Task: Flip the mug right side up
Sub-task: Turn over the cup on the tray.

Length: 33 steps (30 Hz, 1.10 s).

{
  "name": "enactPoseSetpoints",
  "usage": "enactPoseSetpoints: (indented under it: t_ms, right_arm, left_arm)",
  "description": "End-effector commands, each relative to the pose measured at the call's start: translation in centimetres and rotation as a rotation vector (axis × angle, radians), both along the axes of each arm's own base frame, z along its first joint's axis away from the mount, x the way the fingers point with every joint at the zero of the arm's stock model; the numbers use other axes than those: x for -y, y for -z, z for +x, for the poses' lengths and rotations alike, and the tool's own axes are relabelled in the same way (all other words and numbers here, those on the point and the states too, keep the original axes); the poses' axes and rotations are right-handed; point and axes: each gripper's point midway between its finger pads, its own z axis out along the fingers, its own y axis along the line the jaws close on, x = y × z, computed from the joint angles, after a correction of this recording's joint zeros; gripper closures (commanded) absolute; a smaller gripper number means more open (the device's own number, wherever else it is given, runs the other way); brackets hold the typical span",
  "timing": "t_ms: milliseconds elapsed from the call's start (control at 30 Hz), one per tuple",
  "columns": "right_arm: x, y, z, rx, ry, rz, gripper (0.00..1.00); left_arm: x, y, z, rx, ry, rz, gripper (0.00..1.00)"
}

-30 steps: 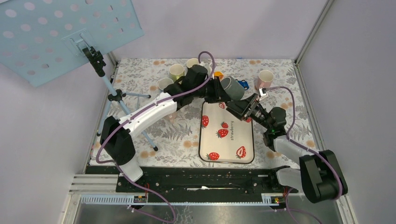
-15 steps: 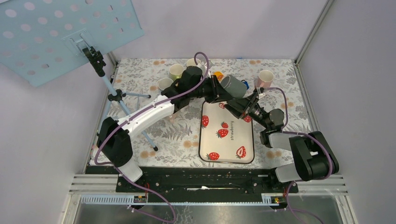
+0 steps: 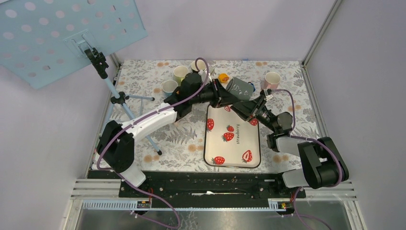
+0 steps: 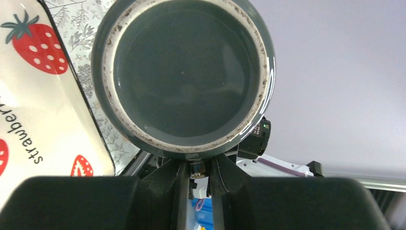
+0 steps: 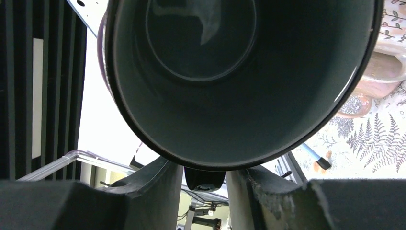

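Left tool holds mug above tablecloth.

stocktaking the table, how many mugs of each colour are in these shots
grey mug: 1
green mug: 1
cream mug: 1
white mug: 1
pink mug: 2
total: 6 mugs
orange thing and blue thing: too hidden to tell, not counted

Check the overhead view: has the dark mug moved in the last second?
Yes, slightly: the dark mug has turned a little but is still near the far edge of the strawberry tray.
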Motion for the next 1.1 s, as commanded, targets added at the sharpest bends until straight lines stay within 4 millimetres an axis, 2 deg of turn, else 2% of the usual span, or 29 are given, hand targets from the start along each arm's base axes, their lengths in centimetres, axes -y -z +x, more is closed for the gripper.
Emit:
enactPoseSetpoints:
  t_ms: [0,200,300,367,500,633,733,833,933,1067]
  right_arm:
    - [0.7,-5.9,-1.6,0.267,0.015,0.079,0.60]
    - [0.6,-6.2,-1.6,0.267,0.010,0.076,0.73]
    - [0.5,-6.3,-1.6,0.269,0.012,0.058,0.86]
    - [0.4,-6.1,-1.4,0.258,0.016,0.029,0.98]
    - [0.2,-5.5,-0.9,0.250,0.039,-0.056,1.00]
    - [0.2,-6.0,-0.9,0.269,0.066,-0.128,1.00]
    - [0.3,-6.3,-0.8,0.275,0.084,-0.169,1.00]
    - [0.4,-6.6,-0.8,0.280,0.103,-0.207,1.00]
    - [0.5,-6.7,-0.7,0.283,0.113,-0.239,1.00]
    - [0.6,-6.8,-0.6,0.280,0.128,-0.271,1.00]
  left_arm:
    - [-0.6,-8.4,-3.4,0.159,0.115,-0.228,1.00]
    - [-0.9,-8.5,-4.3,0.157,0.145,-0.247,1.00]
    - [-1.1,-8.4,-4.7,0.164,0.158,-0.247,1.00]
    - [-1.1,-8.2,-4.8,0.167,0.164,-0.247,1.00]
    - [-1.2,-8.4,-5.0,0.188,0.170,-0.255,1.00]
    - [-1.1,-8.3,-4.8,0.208,0.168,-0.260,0.98]
    - [-1.1,-8.2,-4.7,0.216,0.161,-0.277,0.82]
    - [-1.1,-8.4,-4.5,0.232,0.150,-0.291,0.61]
    - [-1.2,-8.7,-4.4,0.251,0.142,-0.305,0.47]
    - [-1.1,-8.5,-4.2,0.258,0.140,-0.305,0.34]
